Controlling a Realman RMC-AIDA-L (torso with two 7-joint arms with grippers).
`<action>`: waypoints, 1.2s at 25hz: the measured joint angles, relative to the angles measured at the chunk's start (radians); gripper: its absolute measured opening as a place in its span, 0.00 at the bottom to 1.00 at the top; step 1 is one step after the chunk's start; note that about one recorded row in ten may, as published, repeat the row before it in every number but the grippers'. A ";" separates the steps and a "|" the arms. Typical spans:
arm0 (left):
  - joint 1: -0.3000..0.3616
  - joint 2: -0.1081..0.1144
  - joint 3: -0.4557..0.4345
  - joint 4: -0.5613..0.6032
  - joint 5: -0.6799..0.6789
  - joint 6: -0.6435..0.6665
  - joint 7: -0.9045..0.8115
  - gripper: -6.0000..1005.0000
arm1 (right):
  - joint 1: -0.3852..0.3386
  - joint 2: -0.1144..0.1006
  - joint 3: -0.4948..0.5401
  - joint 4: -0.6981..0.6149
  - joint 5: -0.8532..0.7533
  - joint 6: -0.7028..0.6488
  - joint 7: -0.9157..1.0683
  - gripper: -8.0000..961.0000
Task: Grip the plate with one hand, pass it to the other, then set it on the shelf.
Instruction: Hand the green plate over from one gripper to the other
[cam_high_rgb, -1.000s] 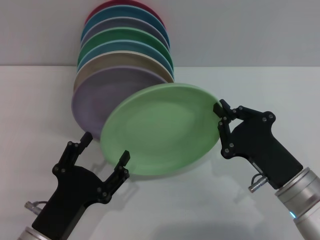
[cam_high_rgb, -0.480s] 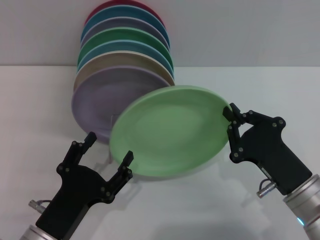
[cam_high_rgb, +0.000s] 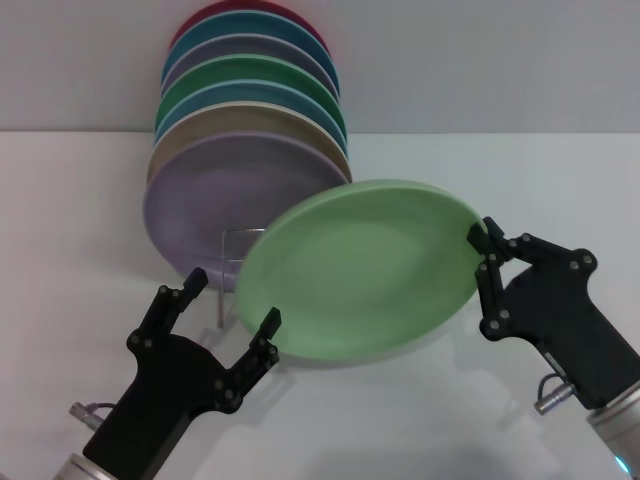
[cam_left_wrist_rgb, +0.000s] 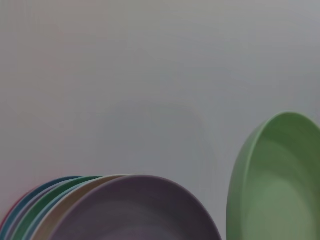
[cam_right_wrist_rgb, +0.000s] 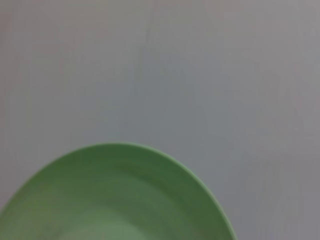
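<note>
The mint-green plate (cam_high_rgb: 360, 270) hangs tilted in the air in front of the shelf, in the middle of the head view. My right gripper (cam_high_rgb: 484, 243) is shut on its right rim. My left gripper (cam_high_rgb: 232, 300) is open below the plate's lower left edge, with one fingertip (cam_high_rgb: 270, 320) in front of the rim; I cannot tell if it touches. The plate also shows in the left wrist view (cam_left_wrist_rgb: 275, 185) and the right wrist view (cam_right_wrist_rgb: 115, 200). The shelf's wire front loop (cam_high_rgb: 228, 232) shows just left of the plate.
Several upright plates fill the shelf behind, with the lilac plate (cam_high_rgb: 200, 200) at the front and a darker green plate (cam_high_rgb: 250, 75) further back. The lilac plate also shows in the left wrist view (cam_left_wrist_rgb: 135, 210). A white table (cam_high_rgb: 560, 180) and a grey wall surround them.
My right gripper has carried the plate to the right and slightly down, uncovering the shelf's front loop. My left gripper has shifted right, staying open under the plate's lower left edge.
</note>
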 joint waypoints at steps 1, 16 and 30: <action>0.000 0.000 0.004 -0.001 0.000 0.000 0.001 0.85 | -0.003 0.000 0.000 0.003 0.001 -0.009 0.000 0.03; 0.001 0.006 0.032 -0.024 0.008 0.002 0.004 0.85 | -0.014 0.001 0.014 0.098 0.053 -0.114 -0.002 0.03; -0.030 0.001 0.055 -0.026 0.002 -0.032 0.001 0.84 | -0.005 0.000 0.012 0.111 0.053 -0.121 0.000 0.03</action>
